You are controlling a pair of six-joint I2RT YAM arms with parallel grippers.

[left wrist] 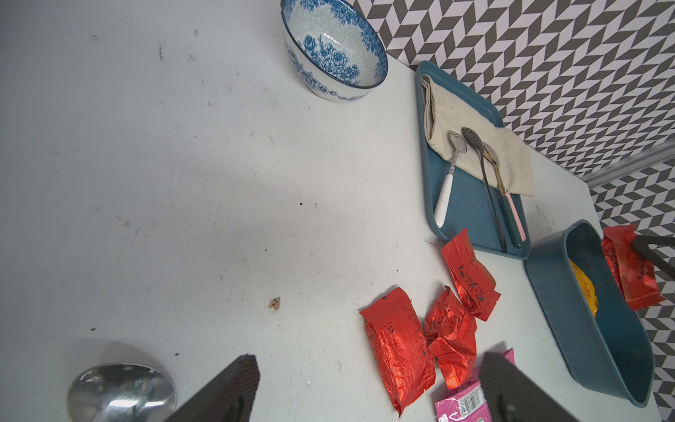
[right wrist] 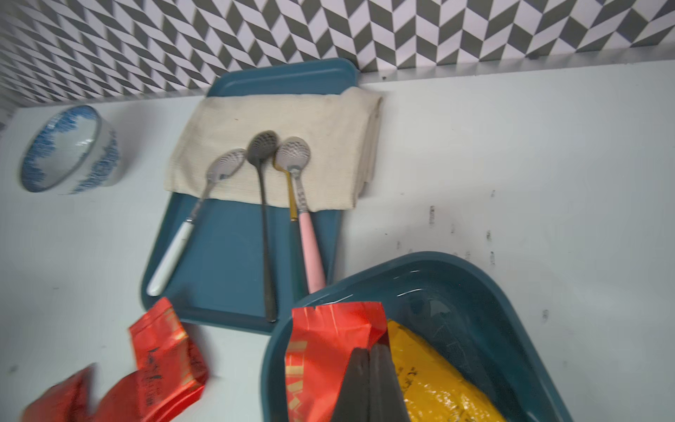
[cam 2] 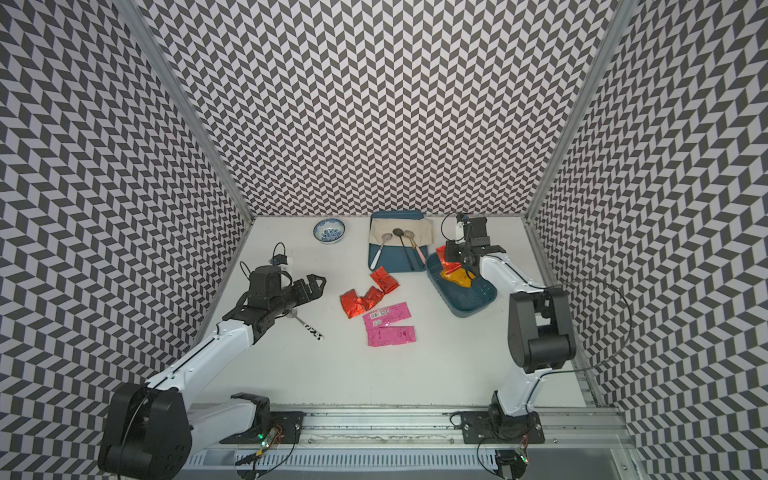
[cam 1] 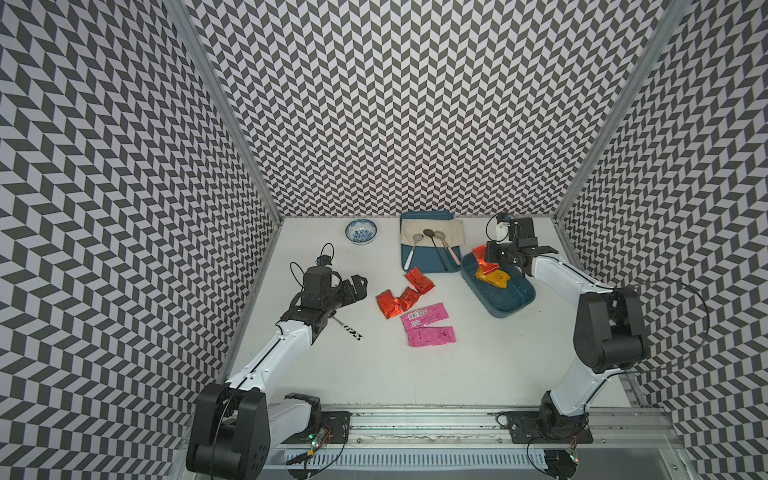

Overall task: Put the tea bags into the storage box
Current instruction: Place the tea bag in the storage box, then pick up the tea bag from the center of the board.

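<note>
Your right tool [right wrist: 369,352] is clenched on a red bag [right wrist: 321,350] just over the rim of the box [right wrist: 456,266], with a yellow bag [right wrist: 431,376] lying inside beneath it, so the drop looks to be the step in hand: carry it inward and let go, while your left tool [cam 1: 358,286] gapes empty, loose bags [cam 1: 409,298] ahead of it on the worktop [cam 1: 332,374].

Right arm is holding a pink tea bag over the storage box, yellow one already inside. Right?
No: the right gripper holds a red tea bag, not pink, as the right wrist view shows. It is over the storage box, yellow tea bag already inside.
</note>
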